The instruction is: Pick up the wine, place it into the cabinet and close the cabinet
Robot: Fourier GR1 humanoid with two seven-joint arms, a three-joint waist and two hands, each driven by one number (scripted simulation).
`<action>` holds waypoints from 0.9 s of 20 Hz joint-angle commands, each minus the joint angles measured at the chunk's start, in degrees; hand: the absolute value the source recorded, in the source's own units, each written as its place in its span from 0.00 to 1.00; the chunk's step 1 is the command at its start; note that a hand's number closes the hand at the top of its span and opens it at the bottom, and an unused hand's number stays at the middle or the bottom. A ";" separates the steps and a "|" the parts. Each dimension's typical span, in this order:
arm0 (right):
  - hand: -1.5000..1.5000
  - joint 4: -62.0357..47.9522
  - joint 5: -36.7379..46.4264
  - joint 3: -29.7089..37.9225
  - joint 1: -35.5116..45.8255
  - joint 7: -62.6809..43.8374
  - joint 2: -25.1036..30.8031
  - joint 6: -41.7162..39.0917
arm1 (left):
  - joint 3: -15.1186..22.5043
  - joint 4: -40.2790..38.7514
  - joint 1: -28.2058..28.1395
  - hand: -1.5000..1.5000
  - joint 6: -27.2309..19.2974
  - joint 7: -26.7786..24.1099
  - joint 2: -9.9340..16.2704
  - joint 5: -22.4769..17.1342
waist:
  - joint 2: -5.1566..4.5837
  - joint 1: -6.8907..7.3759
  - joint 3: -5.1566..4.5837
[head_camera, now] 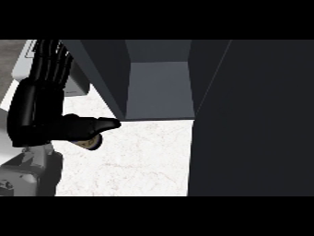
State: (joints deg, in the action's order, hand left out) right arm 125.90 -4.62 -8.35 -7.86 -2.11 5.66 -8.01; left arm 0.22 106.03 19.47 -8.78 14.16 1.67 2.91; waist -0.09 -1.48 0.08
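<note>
Dark grey panels of the cabinet [160, 87] fill the upper middle of the head view, and its interior is seen as a lighter grey recess between two side walls; nothing can be made out standing inside it. A very dark, broad panel [261, 120], taken to be the cabinet's opened door, covers the whole right side of the view and hides whatever lies behind it. Below the cabinet, the pale speckled bench [139, 161] is seen bare of other things. At the left, the left hand [47, 106] is shown raised on its grey forearm, the black fingers extended upward towards the view's top and the thumb stretched to the right, towards the cabinet's near wall. Just under the thumb a small tan, rounded shape [89, 143] is partly seen, which may be an end of the wine bottle, but it cannot be told for certain; whether it is held by the hand cannot be judged either. The right hand is not seen anywhere. A light grey object [78, 85] lies behind the left hand's fingers.
</note>
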 commanded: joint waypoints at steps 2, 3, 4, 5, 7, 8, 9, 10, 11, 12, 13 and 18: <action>0.00 11.64 -6.76 -3.34 -5.20 -9.05 3.16 -4.41 | 4.82 -4.66 6.52 0.00 -9.53 6.86 -1.60 -0.25 | 0.27 -0.25 -0.07; 0.00 11.22 -7.17 -2.64 -4.33 -9.14 3.26 -4.16 | 7.47 -2.28 9.18 0.00 -12.73 12.89 -1.61 0.52 | 0.33 0.15 -0.03; 0.00 11.94 -7.75 -2.52 -6.41 -7.59 3.19 -4.69 | 8.51 -3.07 11.98 0.00 -14.50 14.28 -1.62 2.03 | 0.29 0.17 -0.01; 0.00 19.43 -7.39 -4.38 -9.90 -12.17 3.21 -3.10 | 3.88 -0.55 9.07 0.00 -9.43 14.16 -1.55 0.77 | 0.37 0.55 -0.07; 0.00 14.91 -10.15 0.04 -6.38 -10.93 3.40 -3.33 | 12.09 1.56 10.34 0.00 -16.81 17.90 -1.62 4.08 | 0.24 0.89 -0.02; 0.00 20.24 -5.77 -6.22 -9.17 -14.20 2.91 -2.33 | 9.43 -0.60 14.34 0.00 -16.03 19.38 -1.62 5.23 | 0.34 0.49 -0.05; 0.00 23.49 -6.04 -6.59 -10.77 -15.68 3.03 -1.58 | 10.39 1.55 12.79 0.00 -17.37 20.42 -1.62 5.09 | 0.46 0.37 -0.06; 0.00 20.38 -4.87 -6.91 -8.00 -14.36 2.05 -0.95 | 12.12 -1.37 16.96 0.00 -20.00 22.52 -1.61 6.56 | 0.36 0.20 -0.04; 0.00 22.41 -7.08 -5.78 -8.21 -16.21 3.35 -1.38 | 13.94 -1.40 15.56 0.00 -21.73 21.37 -1.61 6.65 | 0.35 0.05 -0.06; 0.00 21.73 -8.24 -5.03 -9.52 -14.95 3.96 -2.47 | 11.91 0.89 17.83 0.00 -19.29 26.50 -1.61 7.19 | 0.54 0.16 0.00; 0.00 19.94 -7.04 -4.71 -6.11 -15.66 3.28 -1.26 | 14.15 3.21 15.27 0.00 -20.02 25.80 -1.60 8.19 | 0.45 0.89 -0.05; 0.00 21.70 -6.21 -6.38 -6.51 -17.09 2.90 -0.13 | 17.64 1.19 17.39 0.00 -25.21 29.03 -1.58 10.48 | 0.48 0.02 -0.06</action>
State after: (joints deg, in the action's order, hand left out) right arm 139.72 -9.32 -14.20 -13.49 -15.20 8.27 -9.17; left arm 10.34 105.72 31.70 -32.53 42.04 1.96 12.74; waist -0.02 -0.72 -0.79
